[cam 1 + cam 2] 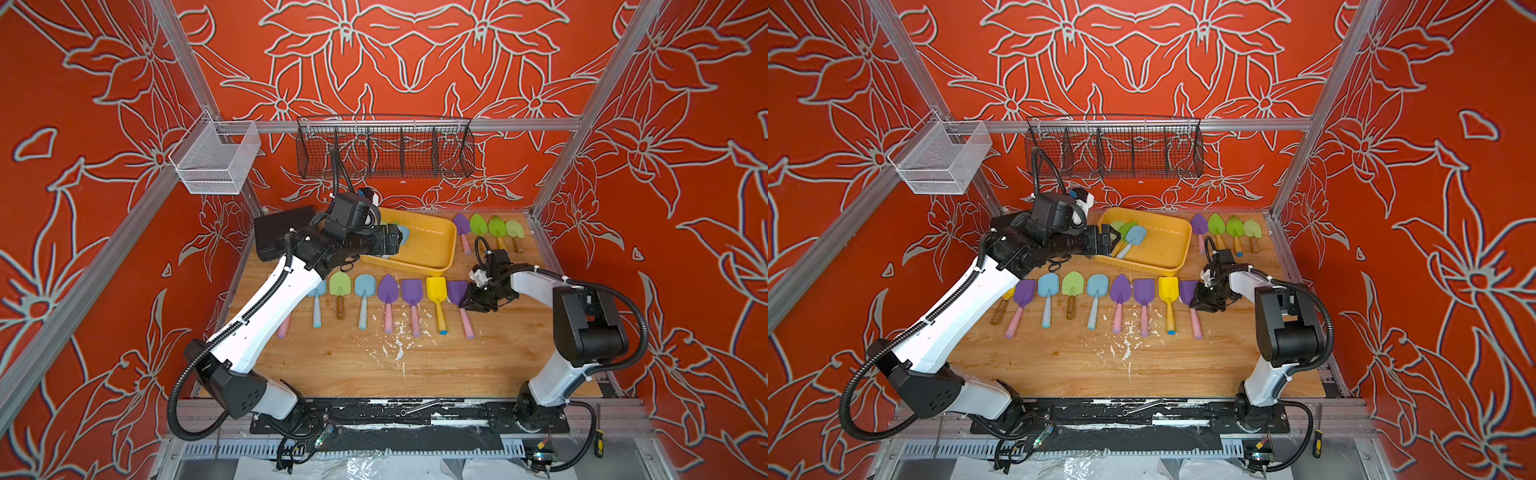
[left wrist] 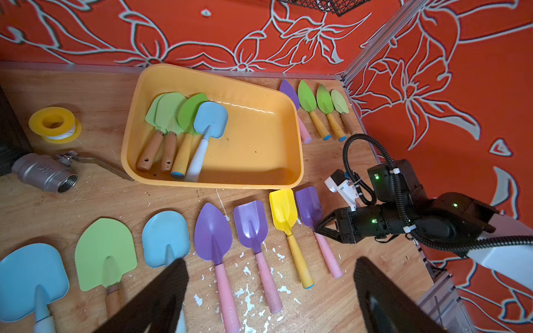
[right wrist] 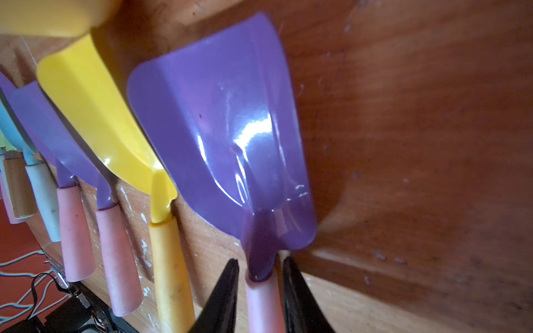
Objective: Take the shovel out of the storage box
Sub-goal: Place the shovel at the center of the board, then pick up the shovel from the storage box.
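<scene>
The yellow-orange storage box point(image 1: 428, 245) point(image 1: 1167, 245) point(image 2: 253, 144) sits at the back of the wooden table. Inside it lie a light-blue shovel point(image 2: 209, 118) point(image 1: 1136, 236) with a white handle and three green shovels point(image 2: 170, 109) beside it. My left gripper point(image 1: 1115, 241) point(image 2: 269, 268) hangs open at the box's left end, holding nothing. My right gripper point(image 1: 465, 301) point(image 3: 261, 259) straddles the pink handle of a purple shovel point(image 3: 225, 129) point(image 2: 308, 206) lying on the table. One finger touches the handle and a narrow gap shows on the other side.
A row of shovels point(image 1: 388, 291) lies in front of the box, and several more point(image 1: 496, 226) lie at the back right. A black case point(image 1: 278, 232), a yellow tape spool point(image 2: 54, 124) and a metal valve point(image 2: 43, 173) sit left of the box. Wire baskets point(image 1: 384, 147) hang on the back rail.
</scene>
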